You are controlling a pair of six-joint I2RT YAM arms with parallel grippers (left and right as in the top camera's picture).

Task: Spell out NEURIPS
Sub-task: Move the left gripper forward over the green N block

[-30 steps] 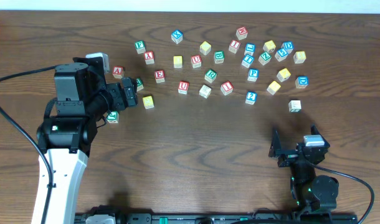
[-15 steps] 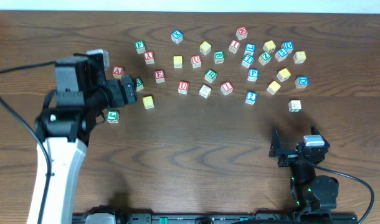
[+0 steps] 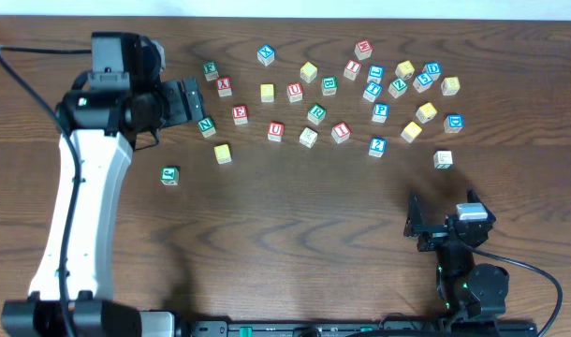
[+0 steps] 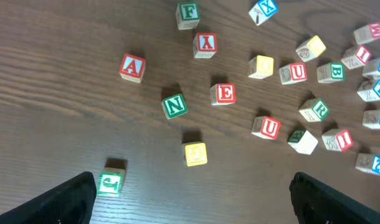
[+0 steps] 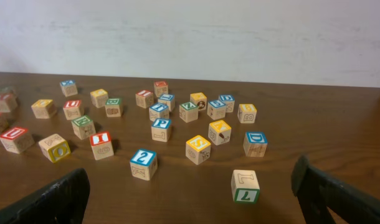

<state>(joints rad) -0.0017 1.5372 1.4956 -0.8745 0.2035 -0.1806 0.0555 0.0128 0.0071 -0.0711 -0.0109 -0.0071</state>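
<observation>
The cubes lie scattered over the far half of the table. Green N (image 3: 207,125) (image 4: 174,106) lies just in front of my left gripper (image 3: 192,100) (image 4: 193,198), which hovers open and empty above the table. To the right come red E (image 3: 240,114) (image 4: 223,94), red U (image 3: 276,131) (image 4: 265,127), green R (image 3: 315,114) (image 4: 314,110), red I (image 3: 340,132) (image 4: 337,139), blue P (image 3: 380,112) and the yellow-faced S (image 3: 412,131) (image 5: 198,148). My right gripper (image 3: 428,227) (image 5: 190,202) rests open near the front right, holding nothing.
A second red U (image 3: 294,92) and several other letter cubes crowd the back right. A red A (image 4: 132,67), a yellow cube (image 3: 223,153) and a green-faced cube (image 3: 169,175) lie near the left arm. A green-faced cube (image 3: 442,159) lies ahead of the right gripper.
The left arm has swung toward the far side of the table, still open. It has uncovered the rest of the green N and now hides the red A from overhead. The right arm has not moved.
</observation>
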